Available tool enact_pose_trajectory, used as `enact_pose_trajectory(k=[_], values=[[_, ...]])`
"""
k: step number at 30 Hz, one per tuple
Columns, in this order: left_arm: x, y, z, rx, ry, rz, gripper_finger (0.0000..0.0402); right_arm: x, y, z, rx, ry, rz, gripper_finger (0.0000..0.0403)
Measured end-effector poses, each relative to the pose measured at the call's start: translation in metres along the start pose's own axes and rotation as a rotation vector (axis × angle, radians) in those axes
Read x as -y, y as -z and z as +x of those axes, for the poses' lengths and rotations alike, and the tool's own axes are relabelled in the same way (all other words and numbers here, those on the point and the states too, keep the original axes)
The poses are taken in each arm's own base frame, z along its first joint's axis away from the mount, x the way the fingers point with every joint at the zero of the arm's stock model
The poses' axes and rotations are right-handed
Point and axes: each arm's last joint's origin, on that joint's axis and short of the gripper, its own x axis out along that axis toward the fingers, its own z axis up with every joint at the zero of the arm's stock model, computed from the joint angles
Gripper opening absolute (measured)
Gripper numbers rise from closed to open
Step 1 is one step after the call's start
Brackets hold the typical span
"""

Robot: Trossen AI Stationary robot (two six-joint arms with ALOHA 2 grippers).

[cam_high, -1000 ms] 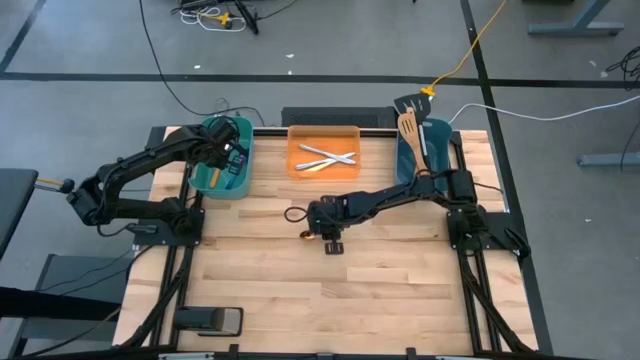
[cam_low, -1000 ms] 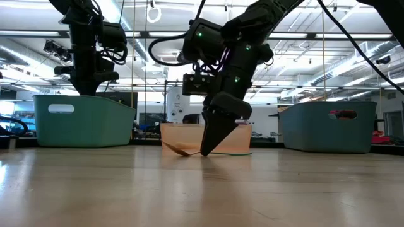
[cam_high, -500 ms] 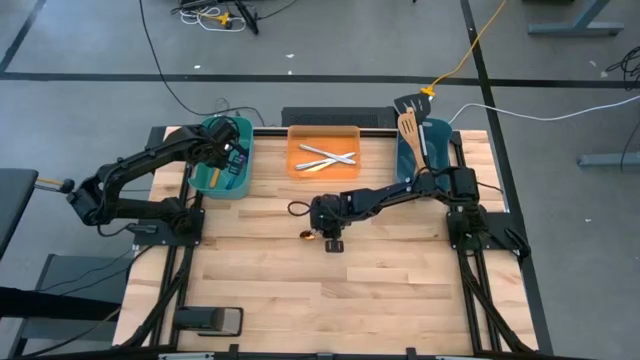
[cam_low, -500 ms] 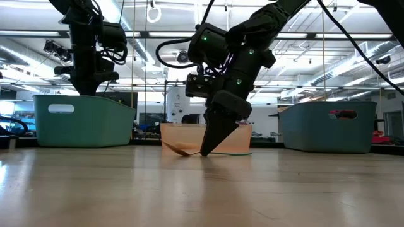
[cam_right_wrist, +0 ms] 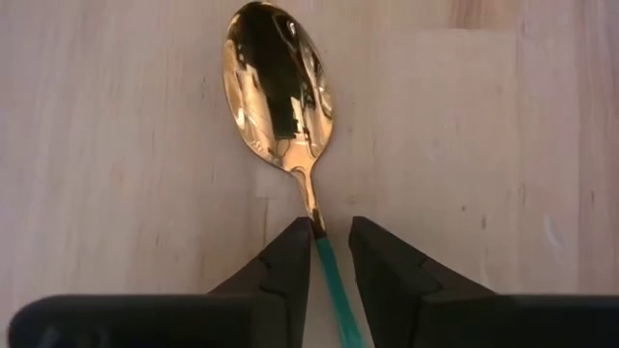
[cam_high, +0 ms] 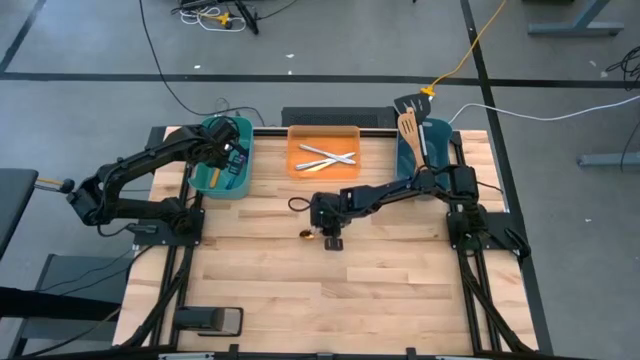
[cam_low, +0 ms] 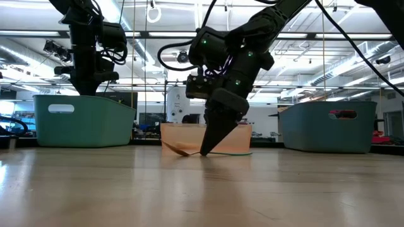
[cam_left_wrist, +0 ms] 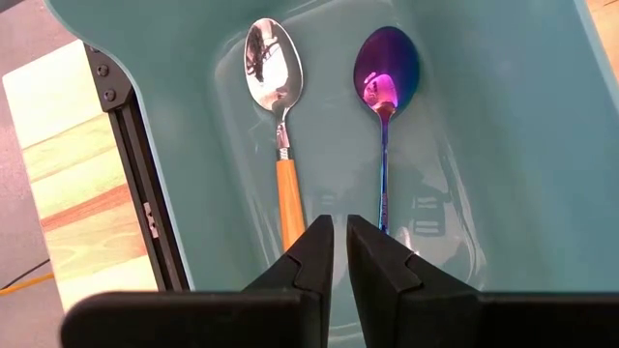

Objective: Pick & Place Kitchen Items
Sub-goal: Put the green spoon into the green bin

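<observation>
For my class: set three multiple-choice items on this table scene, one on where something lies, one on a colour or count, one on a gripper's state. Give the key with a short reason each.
1. Where does the gold spoon lie?
A. in the orange tray
B. on the bare table
C. in the right tub

2. How many spoons lie in the left tub under the left gripper?
A. two
B. four
C. none

3. How does the right gripper stand?
A. wide open, high above the table
B. down at the table, fingers either side of the spoon's green handle
C. inside the orange tray

Key:
1 B: the wrist view shows wood all round the bowl.
2 A: an orange-handled spoon and an iridescent spoon.
3 B: the handle runs between the fingers, tips at the table.
</observation>
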Motion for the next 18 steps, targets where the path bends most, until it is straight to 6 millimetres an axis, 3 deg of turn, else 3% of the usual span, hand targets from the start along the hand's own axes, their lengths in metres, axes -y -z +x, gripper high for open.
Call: enact_pose_trajectory(k=[8,18], values=[[0.0000,-0.0001,0.0000,0.001,0.000,0.015,0.0041,0.0008,0.0008,0.0002,-0.005,-0.004,0.000,0.0015],[0.0002,-0.0006,0.0000,0.005,0.002,0.014,0.0041,-0.0036,-0.0009,-0.0039,0.001,0.020,-0.015,0.0010]])
